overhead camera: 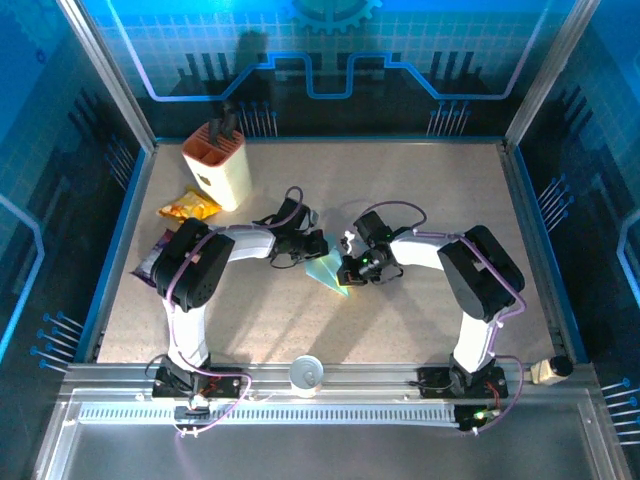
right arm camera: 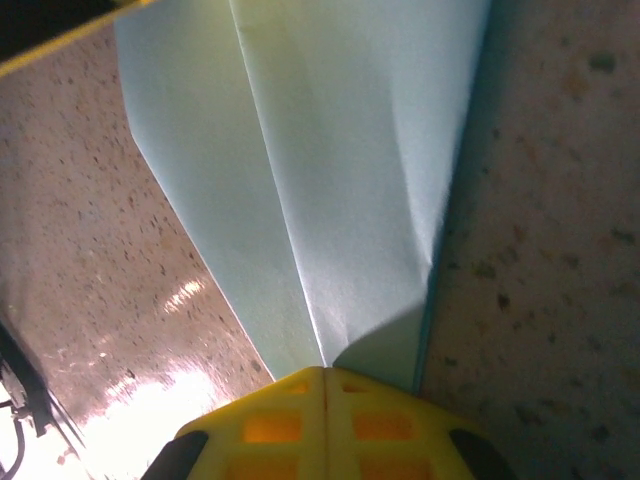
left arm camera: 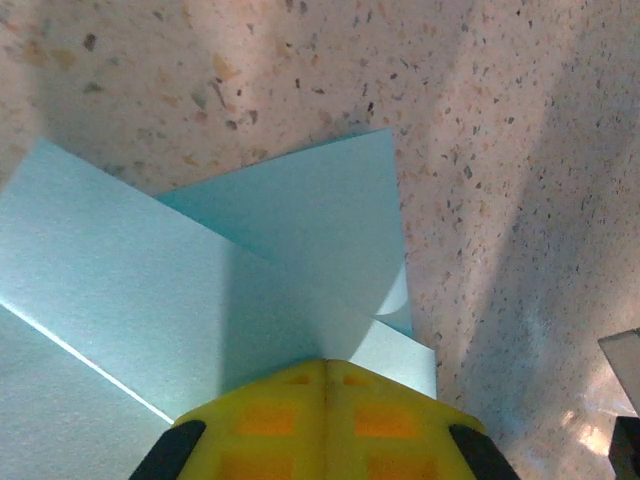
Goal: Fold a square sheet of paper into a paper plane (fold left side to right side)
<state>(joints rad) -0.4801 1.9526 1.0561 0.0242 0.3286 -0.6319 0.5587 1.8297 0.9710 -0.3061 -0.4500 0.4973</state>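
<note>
L hand [left arm camera: 322, 375], R hand [right arm camera: 322, 380] clamp folded paper [overhead camera: 327, 270].

Matt, smooth lt-blue paper [left arm camera: 130, 290], creased; table [left arm camera: 500, 150] speckled, semi-glossy, stone-look.

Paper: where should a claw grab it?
Probably the curled flap edge, coming in low from that open side. The rest of the paper lies flat on the table, so only there could a finger slip under.
</note>
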